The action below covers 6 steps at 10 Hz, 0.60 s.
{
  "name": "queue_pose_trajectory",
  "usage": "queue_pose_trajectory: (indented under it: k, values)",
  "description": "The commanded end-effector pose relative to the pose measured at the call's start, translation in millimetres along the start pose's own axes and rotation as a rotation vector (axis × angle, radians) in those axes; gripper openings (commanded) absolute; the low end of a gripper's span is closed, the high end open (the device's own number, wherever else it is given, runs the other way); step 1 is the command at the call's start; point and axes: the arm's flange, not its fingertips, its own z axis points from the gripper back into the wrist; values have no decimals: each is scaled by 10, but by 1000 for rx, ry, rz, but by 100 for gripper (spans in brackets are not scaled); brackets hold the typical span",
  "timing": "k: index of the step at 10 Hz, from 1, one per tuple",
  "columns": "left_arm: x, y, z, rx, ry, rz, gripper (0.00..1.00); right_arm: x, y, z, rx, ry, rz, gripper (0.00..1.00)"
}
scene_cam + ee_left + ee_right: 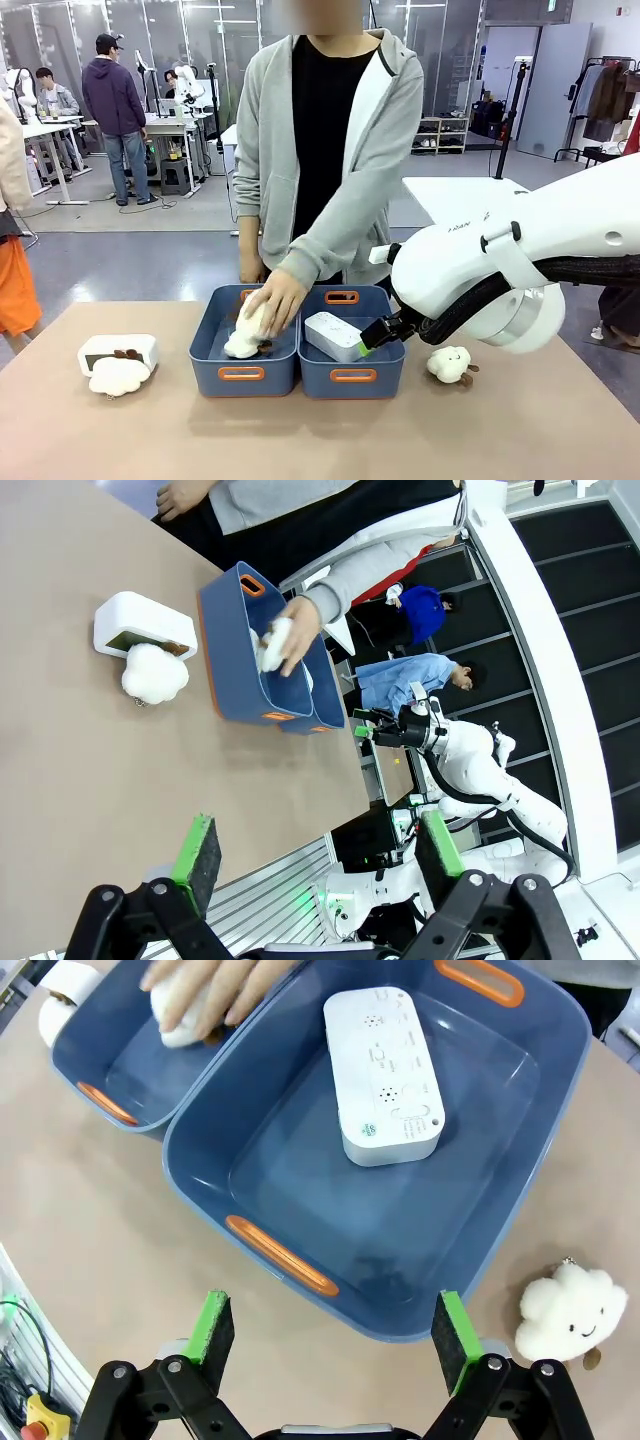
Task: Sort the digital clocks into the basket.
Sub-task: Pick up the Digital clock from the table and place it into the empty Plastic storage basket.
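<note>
Showed a person's hand (277, 300) pressing a cloud plush (245, 340) into the left bin (215, 375). Showed a second cloud plush (118, 377) touching the near side of one digital clock (118, 350) on the table (300, 440), well left of the bins, and a third cloud plush (450, 363) just right of them. Showed the other digital clock (385, 1075) lying flat in the right basket (560, 1070): white, rounded at the corners, printed back upward, display hidden. Found the right gripper (330, 1325) spread wide over one edge of that basket, pinching nothing. Found the left gripper (320, 840) likewise spread and bare, high over the table, well apart from the bins.
</note>
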Motion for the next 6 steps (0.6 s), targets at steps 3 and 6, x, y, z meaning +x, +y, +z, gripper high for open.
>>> queue_pose_trajectory:
  k: [3,6]
  values:
    - [8,-9,16,-19,-4,-5,100,-393,-330,1003,301,-95,-145,100]
    - [8,-9,16,-19,-4,-5,100,-957,-960,1688,691,-239,-533,100]
